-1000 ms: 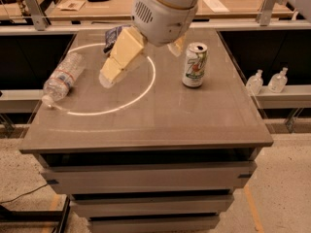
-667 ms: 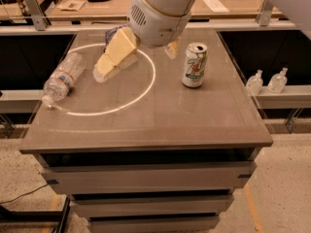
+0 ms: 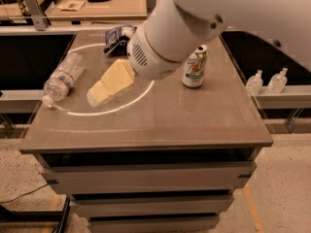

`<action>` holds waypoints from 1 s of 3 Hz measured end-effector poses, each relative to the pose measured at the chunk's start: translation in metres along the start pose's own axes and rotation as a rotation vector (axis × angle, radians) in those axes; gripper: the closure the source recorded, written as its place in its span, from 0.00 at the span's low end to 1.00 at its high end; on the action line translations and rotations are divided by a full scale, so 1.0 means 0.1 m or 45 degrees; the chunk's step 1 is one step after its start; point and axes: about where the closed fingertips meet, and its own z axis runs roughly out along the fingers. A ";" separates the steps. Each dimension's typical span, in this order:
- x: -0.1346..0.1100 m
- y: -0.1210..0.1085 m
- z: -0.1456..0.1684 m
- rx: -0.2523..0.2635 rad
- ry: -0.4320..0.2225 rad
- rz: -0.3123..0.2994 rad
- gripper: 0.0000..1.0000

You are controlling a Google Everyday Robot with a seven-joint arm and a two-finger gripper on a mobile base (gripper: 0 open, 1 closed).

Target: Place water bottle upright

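The water bottle point(image 3: 63, 77) is clear crinkled plastic with a white cap and a white-and-red label band. It lies on its side near the left edge of the table point(image 3: 160, 125), cap toward the front. My gripper point(image 3: 109, 85), cream-coloured, hangs low over the table just right of the bottle, angled down toward the front left and apart from the bottle. It holds nothing that I can see. The white arm and wrist point(image 3: 160, 47) cover the table's middle back.
A green-and-white soda can point(image 3: 195, 67) stands upright to the right of the arm. A dark chip bag point(image 3: 119, 35) lies at the back. Two small clear nozzle bottles point(image 3: 254, 82) point(image 3: 278, 79) stand on a ledge to the right. A bright light ring crosses the tabletop.
The arm has come lower and further to the left and front, bringing the gripper closer to the bottle. The bottle and the can have not moved.
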 end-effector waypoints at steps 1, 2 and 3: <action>0.02 0.23 0.21 0.015 -0.101 -0.049 0.00; -0.49 0.39 0.36 -0.011 -0.315 -0.053 0.00; -0.49 0.39 0.36 -0.011 -0.315 -0.053 0.00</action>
